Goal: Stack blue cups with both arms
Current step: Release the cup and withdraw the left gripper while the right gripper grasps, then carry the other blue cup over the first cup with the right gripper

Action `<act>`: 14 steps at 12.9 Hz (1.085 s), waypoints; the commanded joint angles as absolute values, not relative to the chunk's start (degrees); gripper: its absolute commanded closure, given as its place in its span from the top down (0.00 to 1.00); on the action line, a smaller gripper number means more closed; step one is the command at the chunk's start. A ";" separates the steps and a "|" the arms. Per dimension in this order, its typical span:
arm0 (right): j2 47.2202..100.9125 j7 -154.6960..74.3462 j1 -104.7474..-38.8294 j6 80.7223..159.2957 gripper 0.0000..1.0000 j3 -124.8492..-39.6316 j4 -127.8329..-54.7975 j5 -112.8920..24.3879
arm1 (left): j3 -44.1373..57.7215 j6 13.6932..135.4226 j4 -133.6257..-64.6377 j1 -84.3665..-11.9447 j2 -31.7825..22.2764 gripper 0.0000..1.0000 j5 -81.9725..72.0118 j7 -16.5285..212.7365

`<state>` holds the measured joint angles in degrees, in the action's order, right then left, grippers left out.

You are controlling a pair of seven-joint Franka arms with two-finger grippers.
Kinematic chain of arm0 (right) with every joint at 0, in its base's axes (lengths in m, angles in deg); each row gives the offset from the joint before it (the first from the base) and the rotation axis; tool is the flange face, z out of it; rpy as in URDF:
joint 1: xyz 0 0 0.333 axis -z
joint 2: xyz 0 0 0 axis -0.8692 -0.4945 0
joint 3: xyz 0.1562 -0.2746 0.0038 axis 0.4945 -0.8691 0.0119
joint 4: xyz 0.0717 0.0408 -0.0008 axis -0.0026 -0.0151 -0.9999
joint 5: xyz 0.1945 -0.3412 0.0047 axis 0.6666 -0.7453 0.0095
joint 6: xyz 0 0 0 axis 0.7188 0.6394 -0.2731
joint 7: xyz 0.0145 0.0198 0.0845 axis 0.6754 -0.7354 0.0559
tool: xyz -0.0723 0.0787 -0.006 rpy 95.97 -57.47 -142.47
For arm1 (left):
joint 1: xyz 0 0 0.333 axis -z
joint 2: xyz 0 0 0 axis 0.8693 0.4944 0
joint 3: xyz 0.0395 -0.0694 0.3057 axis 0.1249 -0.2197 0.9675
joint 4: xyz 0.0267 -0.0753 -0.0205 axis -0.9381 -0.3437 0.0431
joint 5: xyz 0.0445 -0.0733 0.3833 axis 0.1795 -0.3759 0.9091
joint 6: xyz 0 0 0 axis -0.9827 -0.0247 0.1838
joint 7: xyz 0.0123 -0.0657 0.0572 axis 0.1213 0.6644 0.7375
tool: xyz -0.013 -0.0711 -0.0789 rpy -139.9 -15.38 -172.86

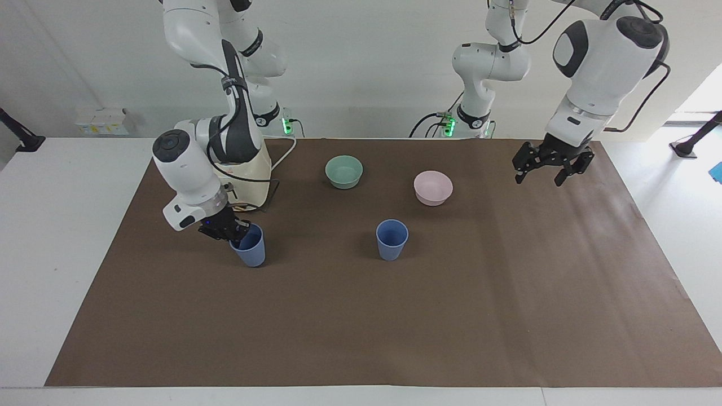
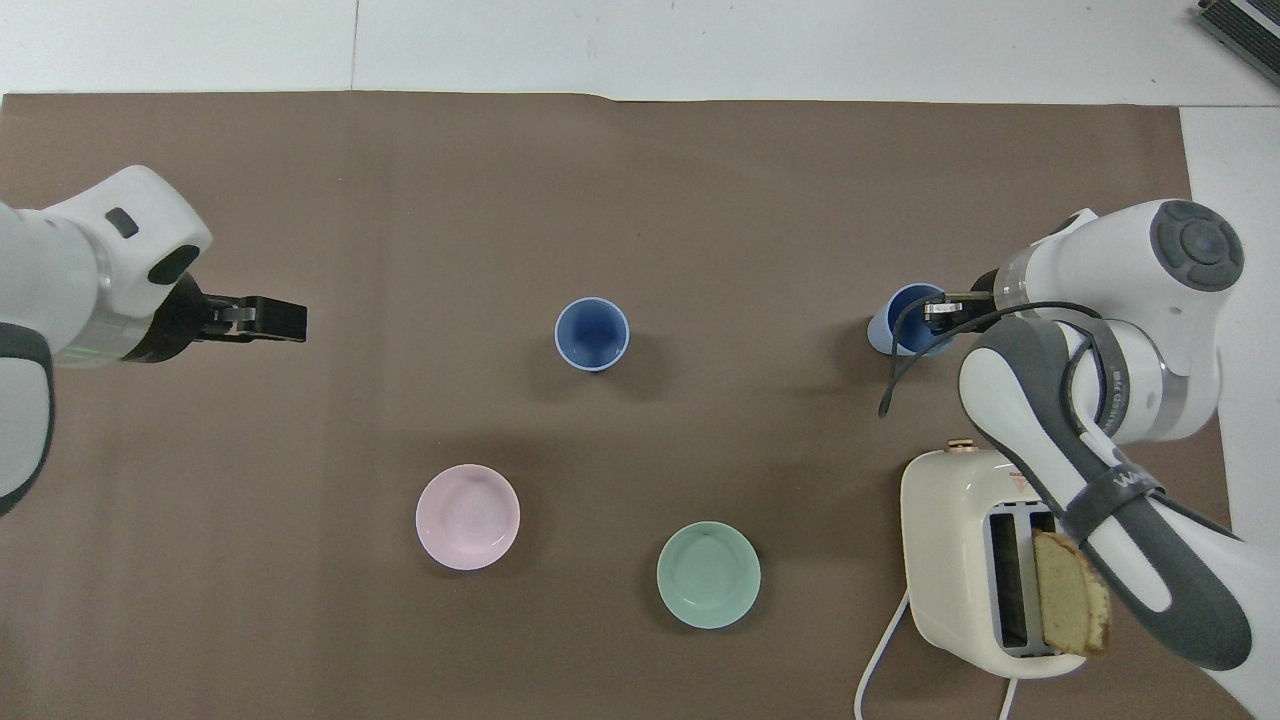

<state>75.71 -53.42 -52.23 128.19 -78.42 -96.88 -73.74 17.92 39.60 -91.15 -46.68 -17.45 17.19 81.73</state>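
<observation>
One blue cup (image 1: 392, 239) stands upright in the middle of the brown mat and shows free in the overhead view (image 2: 592, 334). The second blue cup (image 1: 251, 248) stands toward the right arm's end, farther from the robots than the toaster, and also shows in the overhead view (image 2: 900, 322). My right gripper (image 1: 230, 230) is shut on its rim, one finger inside the cup, as the overhead view shows (image 2: 935, 310). My left gripper (image 1: 550, 165) is open and empty, raised over the mat at the left arm's end (image 2: 275, 320).
A mint-green bowl (image 1: 344, 171) (image 2: 708, 574) and a pale pink bowl (image 1: 432, 187) (image 2: 467, 516) sit nearer to the robots than the middle cup. A cream toaster (image 1: 251, 172) (image 2: 960, 560) holding a bread slice (image 2: 1070, 595) stands by the right arm.
</observation>
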 commanded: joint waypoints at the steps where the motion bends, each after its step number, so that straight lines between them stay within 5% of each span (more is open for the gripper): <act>1: 77.02 -55.02 -54.72 120.13 0.00 -77.84 -90.69 -73.44 | 17.20 34.80 -85.39 -49.55 -15.35 1.00 19.36 78.28; 9: 75.79 -81.72 -74.67 112.47 0.00 -77.49 -79.07 -77.22 | 17.20 34.08 -82.39 -49.74 -13.23 1.00 19.19 78.18; 14: 66.93 -94.48 -83.73 109.28 0.00 -77.66 -63.87 -77.21 | 17.20 30.22 -82.57 -50.44 -13.76 1.00 19.19 78.27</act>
<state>72.78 -91.21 -81.69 111.37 -77.45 -71.90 -76.11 17.70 32.61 -83.99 -49.53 -13.97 18.35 78.90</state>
